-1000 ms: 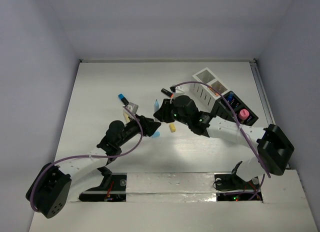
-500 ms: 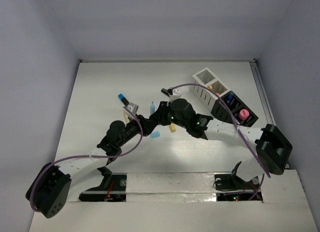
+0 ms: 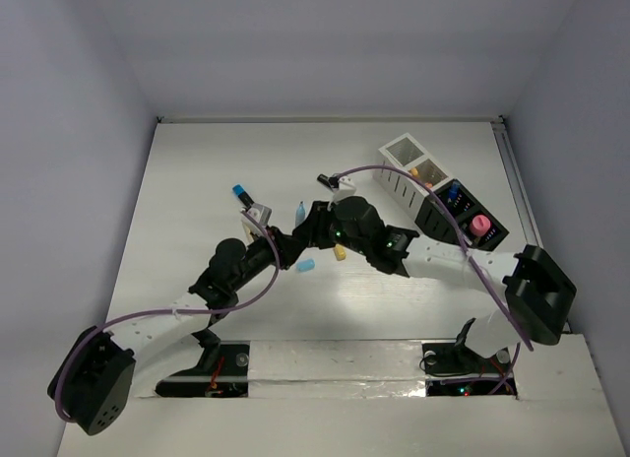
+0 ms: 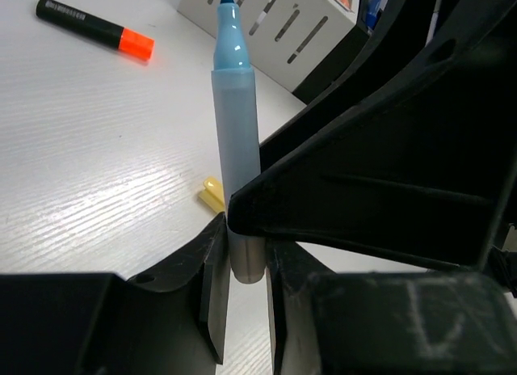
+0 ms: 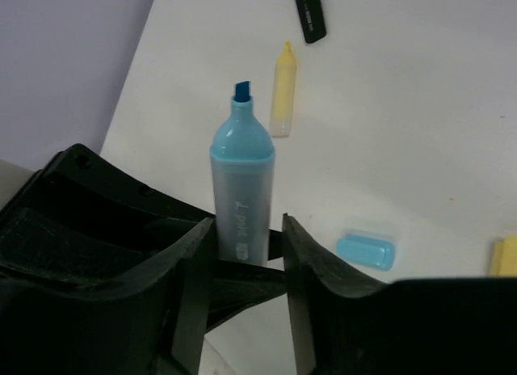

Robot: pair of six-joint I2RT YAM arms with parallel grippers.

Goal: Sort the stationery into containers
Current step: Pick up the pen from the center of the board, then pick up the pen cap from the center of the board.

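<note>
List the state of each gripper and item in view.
blue marker: uncapped, tip up, gripped.
left gripper: shut on blue marker.
right gripper: open, jaws loosely astride blue marker.
blue cap: off, lying flat.
yellow marker: lying flat.
orange-capped marker: capped, lying flat.
containers: open-topped, some holding items.
</note>
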